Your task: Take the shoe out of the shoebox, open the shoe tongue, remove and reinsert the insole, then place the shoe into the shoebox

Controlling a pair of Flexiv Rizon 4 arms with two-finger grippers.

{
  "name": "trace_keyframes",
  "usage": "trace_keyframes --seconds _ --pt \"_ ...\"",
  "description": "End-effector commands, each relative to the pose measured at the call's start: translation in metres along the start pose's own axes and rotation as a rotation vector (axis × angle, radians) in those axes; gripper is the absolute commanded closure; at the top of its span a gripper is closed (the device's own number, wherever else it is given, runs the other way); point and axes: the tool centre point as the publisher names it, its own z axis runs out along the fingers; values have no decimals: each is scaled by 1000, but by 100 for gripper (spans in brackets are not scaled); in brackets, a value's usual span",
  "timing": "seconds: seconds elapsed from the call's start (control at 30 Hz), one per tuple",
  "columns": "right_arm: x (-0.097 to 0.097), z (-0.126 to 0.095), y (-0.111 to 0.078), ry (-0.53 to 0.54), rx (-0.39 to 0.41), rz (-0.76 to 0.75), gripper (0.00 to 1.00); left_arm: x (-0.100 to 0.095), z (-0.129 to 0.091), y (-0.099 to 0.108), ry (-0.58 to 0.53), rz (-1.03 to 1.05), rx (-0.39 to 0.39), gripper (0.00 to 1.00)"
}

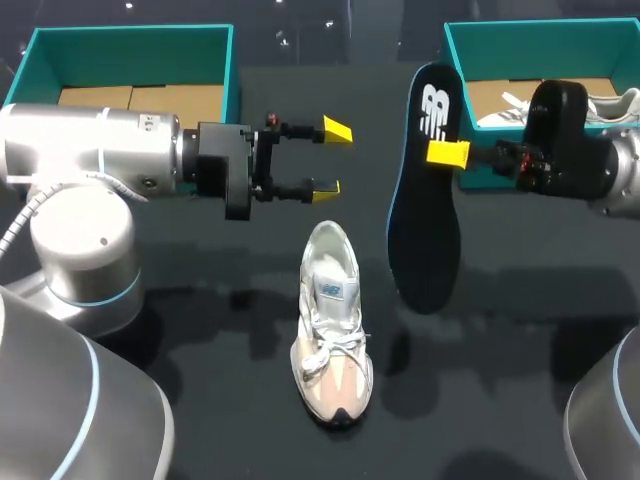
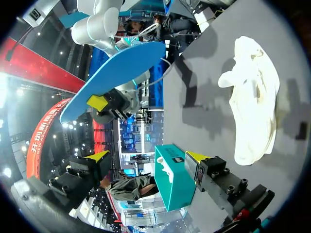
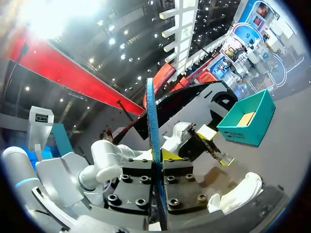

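Status: shoe (image 1: 332,325) is out of its box and lies mid-worktop with its toe toward 6 o'clock. Its insole (image 1: 425,230) is removed and hangs upright at the shoe's 1 o'clock, so reinsertion and the return to a shoebox (image 1: 130,35), at 10 o'clock, appear outstanding. Right gripper (image 1: 443,154): fingers pinched narrowly on the insole's upper part, one either side; left gripper (image 1: 330,158): fingers spread wide, empty, at the shoe's 12 o'clock, touching nothing.
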Motion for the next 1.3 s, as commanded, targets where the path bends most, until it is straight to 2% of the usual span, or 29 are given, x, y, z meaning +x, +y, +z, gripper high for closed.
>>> trace_keyframes --seconds 0.03,0.1,0.2,0.23,0.57,0.77,1.0,1.3 --pt "-28 11 10 21 -8 113 100 0 2 1 0 2 -1 0" --pt "-36 12 14 10 -28 161 100 0 2 1 0 2 -1 0" --pt "-46 16 13 -1 -7 215 100 0 2 1 0 2 -1 0" --pt "-45 18 13 -2 22 179 100 0 2 1 0 2 -1 0" --pt "-45 18 13 -2 22 179 100 -1 2 0 -3 5 1 0" --pt "-63 16 11 -66 -3 365 100 -4 2 -2 -24 13 5 0" --pt "-79 16 8 -94 -18 473 100 -6 -3 -6 -30 14 -2 0" --pt "-80 12 8 -100 -20 445 100 -8 -6 -6 -30 13 -6 0"
